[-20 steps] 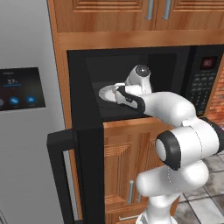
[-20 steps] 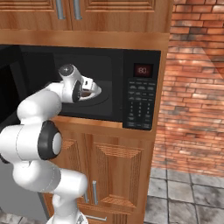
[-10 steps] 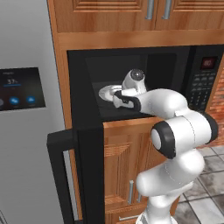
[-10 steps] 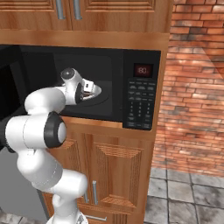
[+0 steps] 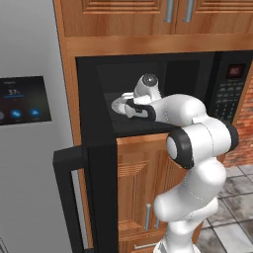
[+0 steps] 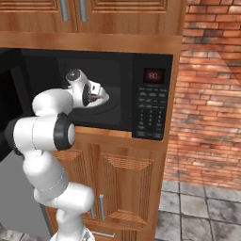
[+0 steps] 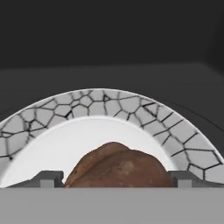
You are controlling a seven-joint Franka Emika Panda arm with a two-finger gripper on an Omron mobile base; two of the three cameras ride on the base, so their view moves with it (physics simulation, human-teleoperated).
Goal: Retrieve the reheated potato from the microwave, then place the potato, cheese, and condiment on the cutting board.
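Note:
The microwave (image 5: 231, 90) (image 6: 151, 104) stands open, and my arm reaches into its dark cavity. In the hand view the brown potato (image 7: 118, 168) lies on a white plate with a grey cracked-pattern rim (image 7: 131, 107). My gripper (image 7: 114, 180) is open and straddles the potato, one fingertip (image 7: 49, 178) on each side of it, close to its skin. From the base views the gripper (image 5: 123, 106) (image 6: 97, 97) sits low over the plate (image 5: 116, 103) at the middle of the cavity. Cheese, condiment and cutting board are out of view.
The microwave's black door (image 5: 96, 192) hangs swung out to the left, in front of the grey fridge (image 5: 29, 158). Wooden cabinets (image 6: 127, 183) lie below and above the microwave. A brick wall (image 6: 207, 94) stands to the right.
The hand has pushed deeper into the microwave and lower over the plate, and the elbow has swung up. The fingers have started to narrow around the potato.

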